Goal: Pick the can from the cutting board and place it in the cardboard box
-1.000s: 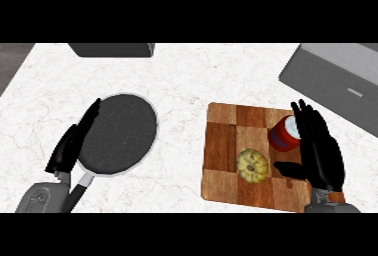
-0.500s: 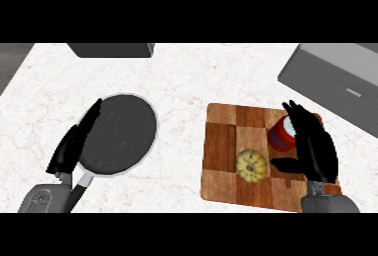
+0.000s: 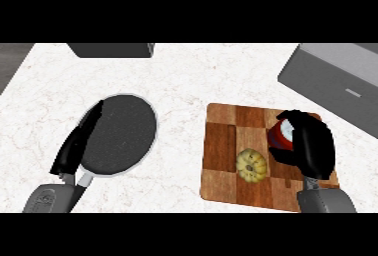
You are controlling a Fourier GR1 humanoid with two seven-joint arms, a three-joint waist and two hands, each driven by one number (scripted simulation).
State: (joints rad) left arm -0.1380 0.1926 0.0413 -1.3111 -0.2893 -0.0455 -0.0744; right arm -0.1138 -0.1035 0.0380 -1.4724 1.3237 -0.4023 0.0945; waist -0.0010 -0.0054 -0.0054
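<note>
Though half-hidden by black right hand (image 3: 308, 147), round red can (image 3: 281, 136).

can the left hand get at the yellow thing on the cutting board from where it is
Probably not easily. The left hand lies open along the pan's left rim, so the pan sits between it and the yellow thing on the cutting board. The right hand, its fingers curled round the can, is far nearer.

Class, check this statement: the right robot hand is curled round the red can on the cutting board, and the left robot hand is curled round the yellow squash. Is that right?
Not quite. The head view shows the left robot hand lying open beside the dark pan, well away from the yellow squash. The rest holds: the right robot hand is curled round the red can on the cutting board.
</note>
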